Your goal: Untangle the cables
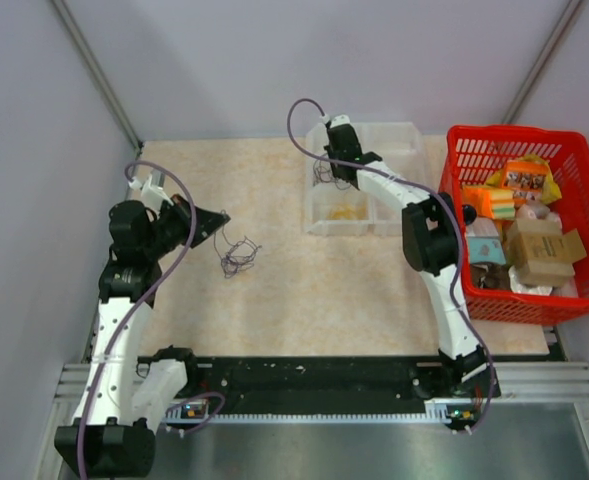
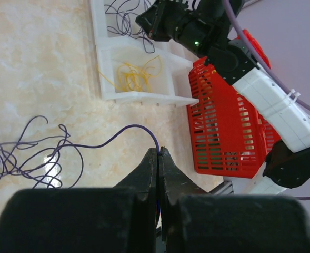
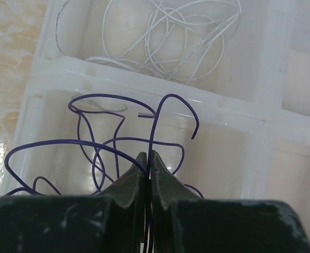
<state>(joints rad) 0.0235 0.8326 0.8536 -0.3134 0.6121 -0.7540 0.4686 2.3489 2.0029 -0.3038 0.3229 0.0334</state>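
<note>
Left claw was pinched shut on one purple cable, with the cable end hidden in the grip. It ran to the tangle hanging in the air, cut off at frame edge. Right claw was closed on a purple strand over the tray, contact point hidden.

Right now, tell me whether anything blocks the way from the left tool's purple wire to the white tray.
Nothing lies on the table between the left tool and the tray. At the tray, though, the right tool hangs over the purple-wire compartment, shut on a wire there.
</note>
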